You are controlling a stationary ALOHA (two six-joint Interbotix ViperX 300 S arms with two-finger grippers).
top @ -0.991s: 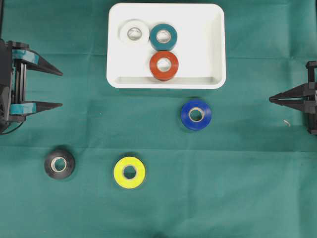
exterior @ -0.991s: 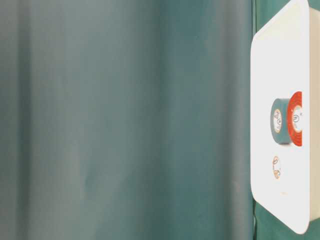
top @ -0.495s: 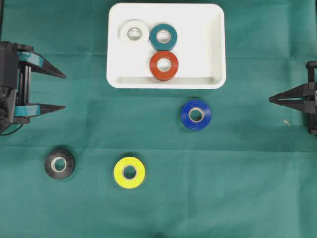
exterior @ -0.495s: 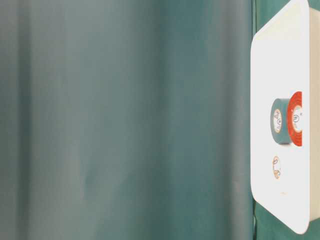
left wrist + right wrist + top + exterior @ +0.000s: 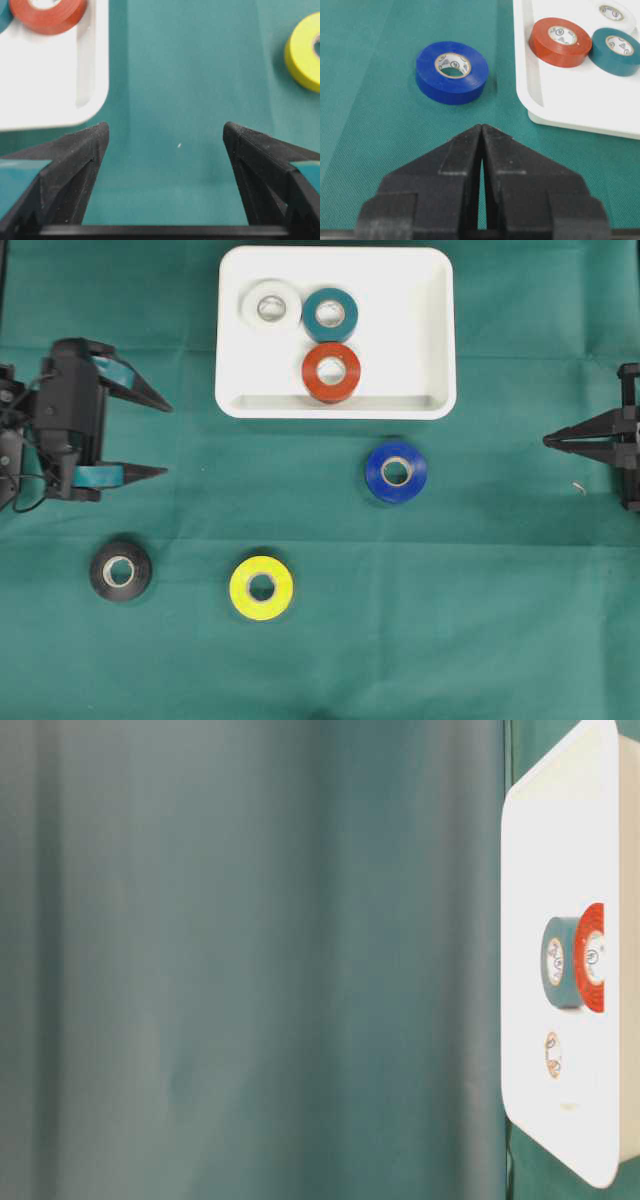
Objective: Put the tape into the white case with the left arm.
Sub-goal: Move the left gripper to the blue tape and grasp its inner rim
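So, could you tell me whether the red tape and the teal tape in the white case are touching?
Yes, they are touching. In the overhead view the red tape and teal tape meet edge to edge with no visible gap.

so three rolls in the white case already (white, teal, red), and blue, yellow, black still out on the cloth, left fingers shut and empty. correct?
Wrong on one point: the left gripper is wide open, not shut, as the left wrist view shows. The rest holds: the white roll, teal roll and red roll lie in the white case; the blue roll, yellow roll and black roll are on the cloth.
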